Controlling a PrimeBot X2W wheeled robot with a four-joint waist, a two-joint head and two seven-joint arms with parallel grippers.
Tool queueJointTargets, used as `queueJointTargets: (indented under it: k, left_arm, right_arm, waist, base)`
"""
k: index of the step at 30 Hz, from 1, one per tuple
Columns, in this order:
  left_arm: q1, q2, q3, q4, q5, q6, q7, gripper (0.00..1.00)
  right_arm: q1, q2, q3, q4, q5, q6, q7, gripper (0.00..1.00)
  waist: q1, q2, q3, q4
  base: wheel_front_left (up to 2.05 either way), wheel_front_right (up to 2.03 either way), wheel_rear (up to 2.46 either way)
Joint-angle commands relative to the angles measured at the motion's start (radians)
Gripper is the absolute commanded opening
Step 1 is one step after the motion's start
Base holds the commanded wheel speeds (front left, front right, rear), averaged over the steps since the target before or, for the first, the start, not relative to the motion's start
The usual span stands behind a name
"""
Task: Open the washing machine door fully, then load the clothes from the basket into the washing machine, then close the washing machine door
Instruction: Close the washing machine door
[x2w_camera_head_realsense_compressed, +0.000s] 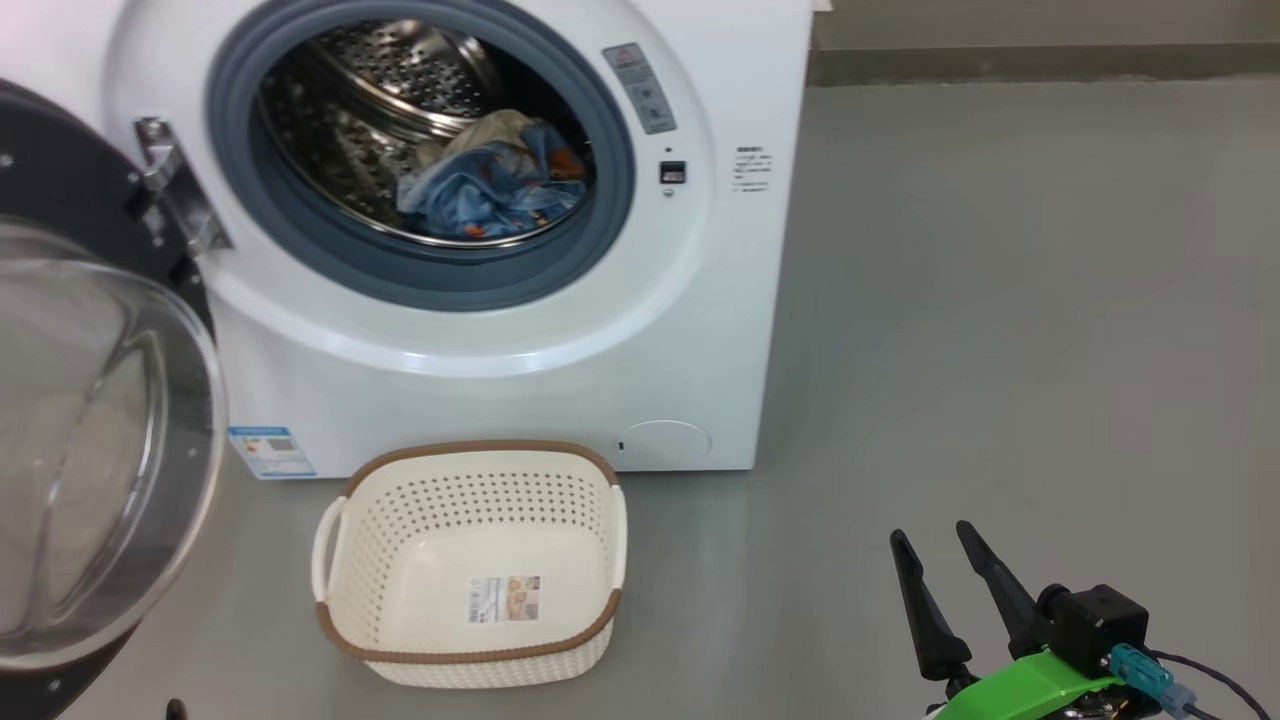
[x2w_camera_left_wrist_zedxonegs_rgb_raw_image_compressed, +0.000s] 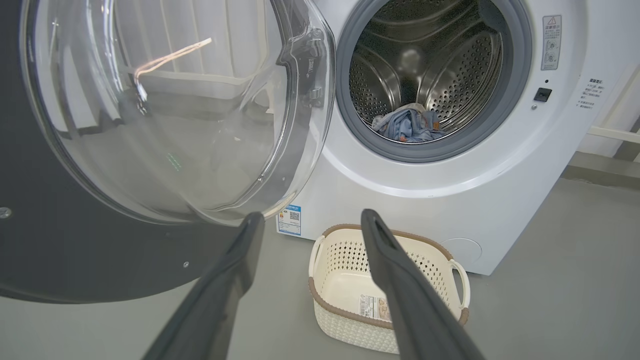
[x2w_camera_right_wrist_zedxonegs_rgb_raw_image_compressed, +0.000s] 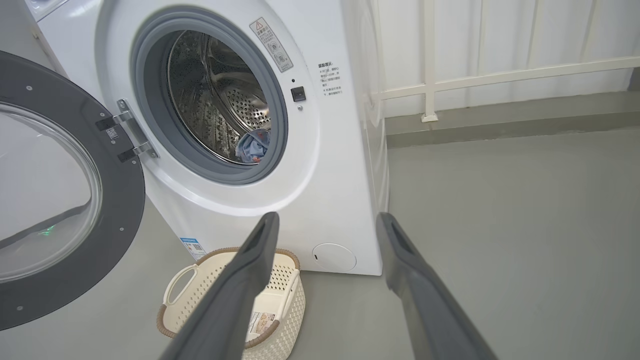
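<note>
The white washing machine (x2w_camera_head_realsense_compressed: 690, 330) stands with its door (x2w_camera_head_realsense_compressed: 90, 450) swung wide to the left, black rim and glass dome facing me. The light blue printed clothes (x2w_camera_head_realsense_compressed: 495, 175) lie inside the steel drum, seen too in the left wrist view (x2w_camera_left_wrist_zedxonegs_rgb_raw_image_compressed: 407, 125) and the right wrist view (x2w_camera_right_wrist_zedxonegs_rgb_raw_image_compressed: 252, 145). The cream basket (x2w_camera_head_realsense_compressed: 470, 565) sits on the floor before the machine, with just a label on its bottom. My right gripper (x2w_camera_head_realsense_compressed: 935, 545) hangs open at lower right, far from the basket. My left gripper (x2w_camera_left_wrist_zedxonegs_rgb_raw_image_compressed: 310, 217) is open below the door's glass (x2w_camera_left_wrist_zedxonegs_rgb_raw_image_compressed: 175, 110), holding nothing.
Grey floor (x2w_camera_head_realsense_compressed: 1000, 300) spreads to the right of the machine. A white railing (x2w_camera_right_wrist_zedxonegs_rgb_raw_image_compressed: 500, 75) and a low kerb run along the back wall. The open door (x2w_camera_right_wrist_zedxonegs_rgb_raw_image_compressed: 55, 195) juts out over the floor on the left.
</note>
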Motion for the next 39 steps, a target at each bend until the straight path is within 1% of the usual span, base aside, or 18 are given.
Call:
queueJointTargets:
  k: [1, 11, 29, 31, 39]
  left_arm:
    - [-0.032, 0.007, 0.039, -0.017, 0.007, -0.003, -0.006, 1.00]
    - [-0.029, 0.002, 0.067, -0.011, 0.014, -0.003, -0.006, 1.00]
    - [-0.024, -0.002, 0.102, 0.017, 0.009, -0.002, -0.006, 1.00]
    - [-0.023, -0.002, 0.104, 0.021, 0.008, 0.001, -0.006, 1.00]
    - [-0.024, -0.002, 0.116, 0.027, -0.013, 0.008, -0.006, 1.00]
  right_arm:
    - [-0.008, -0.002, 0.028, -0.025, -0.014, 0.006, -0.005, 1.00]
    - [0.001, -0.002, 0.027, -0.039, -0.057, 0.006, -0.005, 1.00]
    - [0.013, -0.002, 0.024, -0.051, -0.062, 0.006, -0.005, 1.00]
    - [0.014, -0.002, 0.025, -0.051, -0.062, 0.006, -0.005, 1.00]
    - [-0.013, -0.002, 0.046, -0.042, -0.071, 0.006, -0.005, 1.00]
  waist:
    - [0.0000, 0.0000, -0.007, 0.035]
    - [0.0000, 0.0000, -0.019, 0.146]
    - [0.0000, 0.0000, -0.046, 0.342]
    - [0.0000, 0.0000, -0.047, 0.359]
    - [0.0000, 0.0000, -0.031, 0.375]
  base:
    - [0.00, 0.00, 0.00]
    - [0.00, 0.00, 0.00]
    - [0.00, 0.00, 0.00]
    - [0.00, 0.00, 0.00]
    - [0.00, 0.00, 0.00]
